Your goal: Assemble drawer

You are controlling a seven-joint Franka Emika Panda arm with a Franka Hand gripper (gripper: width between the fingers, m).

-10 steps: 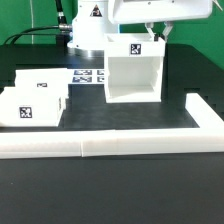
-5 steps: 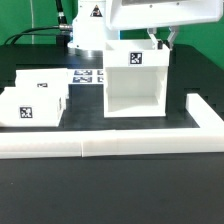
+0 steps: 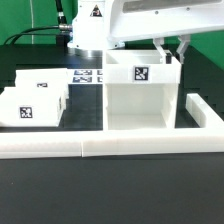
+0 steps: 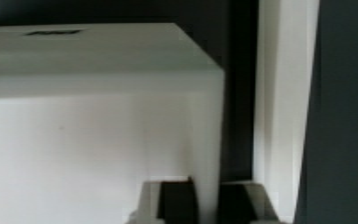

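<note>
Noted gripper (image 3: pixel 177 55) clamped on housing (image 3: pixel 140 95) wall at exterior view's right, fingers (image 4: pixel 165 203) astride it. Found housing upright, close in border wall (image 3: pixel 60 147) corner. Located trays (image 3: pixel 35 100) well apart, toward exterior view's left of gripper.

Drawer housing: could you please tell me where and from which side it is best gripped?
Take the drawer housing by its thin side wall on the exterior view's right, coming down from above. That wall's top edge is narrow enough for the tool, whose fingers straddle it; the whole box looks too wide.
</note>
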